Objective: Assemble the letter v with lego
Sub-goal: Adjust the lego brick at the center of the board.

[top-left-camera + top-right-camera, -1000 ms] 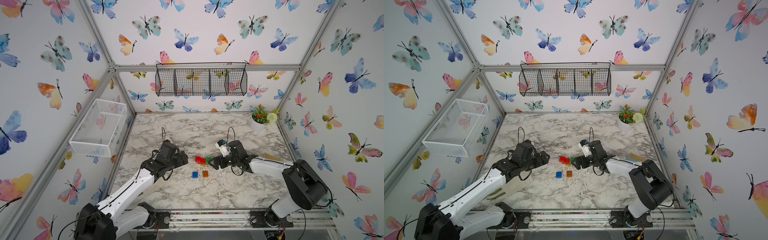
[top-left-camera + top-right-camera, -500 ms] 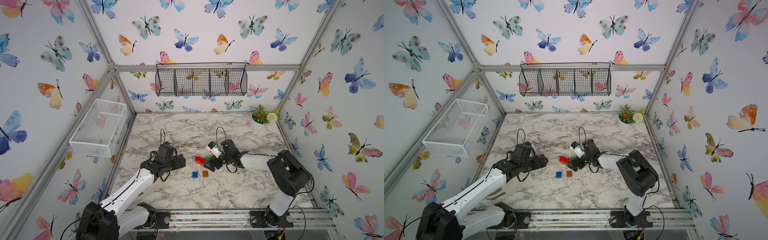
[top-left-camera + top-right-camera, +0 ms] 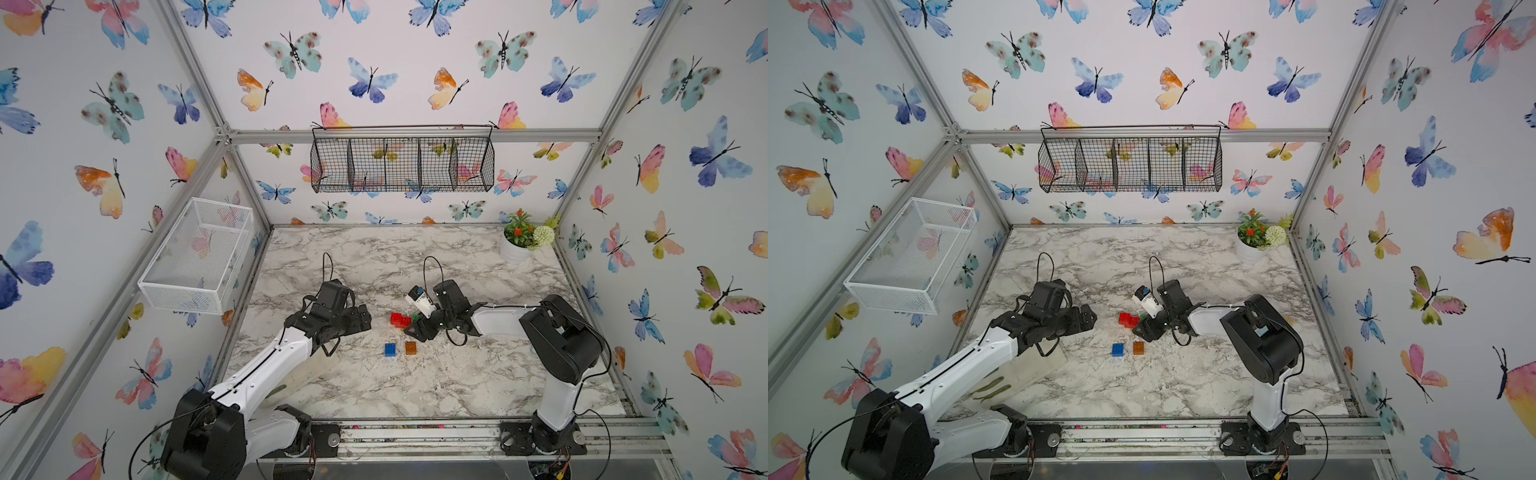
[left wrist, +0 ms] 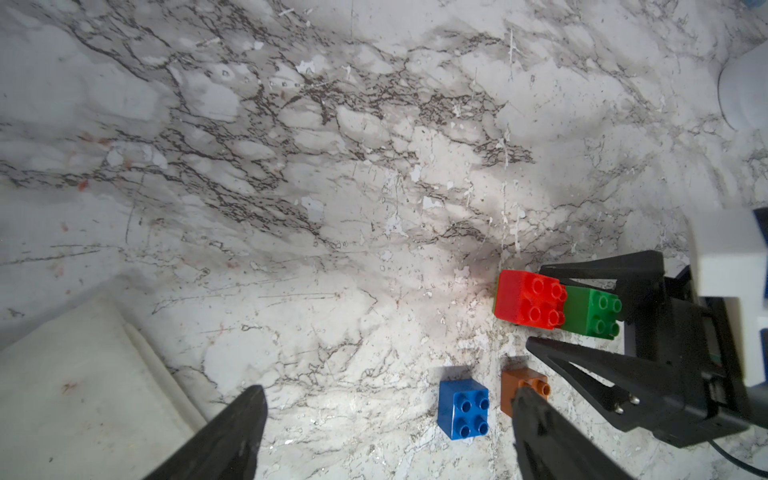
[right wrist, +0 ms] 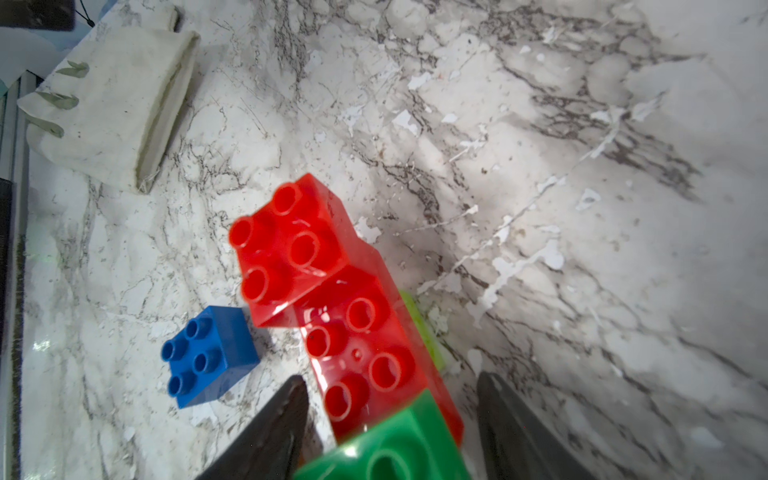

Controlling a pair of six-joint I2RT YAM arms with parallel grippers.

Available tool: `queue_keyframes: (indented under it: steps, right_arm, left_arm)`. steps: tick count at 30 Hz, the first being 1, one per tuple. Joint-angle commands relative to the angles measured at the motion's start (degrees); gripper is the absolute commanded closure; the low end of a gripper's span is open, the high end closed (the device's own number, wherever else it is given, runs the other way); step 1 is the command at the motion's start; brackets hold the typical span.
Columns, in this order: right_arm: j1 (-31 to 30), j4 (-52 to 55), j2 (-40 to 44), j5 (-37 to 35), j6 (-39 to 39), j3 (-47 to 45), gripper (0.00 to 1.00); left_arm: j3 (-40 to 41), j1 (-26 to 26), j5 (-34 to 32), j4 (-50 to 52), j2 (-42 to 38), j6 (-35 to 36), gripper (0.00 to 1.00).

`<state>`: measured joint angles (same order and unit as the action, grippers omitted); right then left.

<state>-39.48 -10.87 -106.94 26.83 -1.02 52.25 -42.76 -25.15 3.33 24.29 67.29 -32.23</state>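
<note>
In both top views a glossy marble-patterned tabletop [image 3: 415, 257] is seen, with the partly built letter v [image 3: 401, 320] lying near its centre as a small red-and-green studded cluster. A blue brick [image 3: 390, 349] is set at its 6 o'clock and an orange brick [image 3: 410, 348] at its 5 o'clock, both loose and apart from it. The left gripper [image 3: 365, 321] is held at the cluster's 9 o'clock, jaws wide apart and empty, and the right gripper [image 3: 1142, 328] is placed at its 3 o'clock end. In the left wrist view a square, four-stud small red brick [image 4: 530, 301] is seen touching a dark green brick [image 4: 592, 313], which is straddled by the right gripper's black angular fingers [image 4: 602, 365]. A folded white cloth [image 4: 62, 395] is seen well apart from the bricks. In the right wrist view the small red brick is seen stacked on a glossy longer red brick [image 5: 365, 357], with a lime green brick [image 5: 424, 328] showing beneath. The jaws are apart, a sliver of marble is left beside one finger, and nothing is clamped.
</note>
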Motion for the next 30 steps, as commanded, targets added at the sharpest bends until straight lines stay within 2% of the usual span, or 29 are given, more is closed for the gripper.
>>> queue_keyframes:
  steps: [1, 8, 17, 30]
  right_arm:
    - [-0.32, -1.94, -1.42, 1.71, 0.49, 1.17, 0.38]
    - [-0.29, -2.78, -2.2, 2.95, 1.74, 1.69, 0.49]
    - [-0.25, -2.91, -3.54, 6.86, 7.83, 3.15, 0.6]
    - [-0.26, 0.6, -5.13, 15.44, 16.45, 5.3, 0.59]
  left_arm:
    - [0.2, 0.45, 0.75, 0.6, -0.3, 0.95, 0.07]
    - [0.75, 1.4, 0.78, 0.59, -0.64, 1.29, 0.07]
    - [1.1, 2.19, 0.97, 0.4, -0.68, 1.47, 0.07]
    - [2.32, 3.26, 1.69, -0.41, -0.43, 1.99, 0.07]
